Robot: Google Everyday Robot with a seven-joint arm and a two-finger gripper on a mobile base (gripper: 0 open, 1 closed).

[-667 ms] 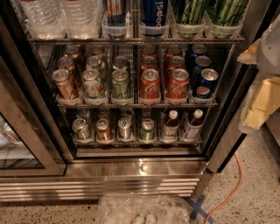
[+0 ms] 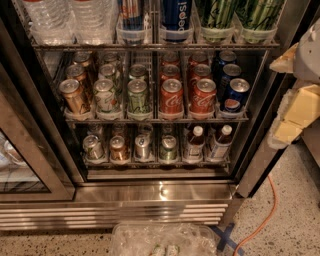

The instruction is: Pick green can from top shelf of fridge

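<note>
At the near right edge the gripper (image 2: 296, 112) hangs outside the fridge (image 2: 150, 197); its jaws are wide open. Farther back, on the top shelf (image 2: 150, 46), the green can (image 2: 258, 15) stands in a clear holder (image 2: 258, 36) beside a twin can (image 2: 218, 17); a slanted reach could topple either.

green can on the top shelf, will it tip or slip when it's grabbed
Probably stiff: the green can looks metal. Looks tall and narrow, so apt to tip if nudged, though its clear holder on the top shelf should steady the base. The tool sits off at the right edge, outside the fridge.
</note>
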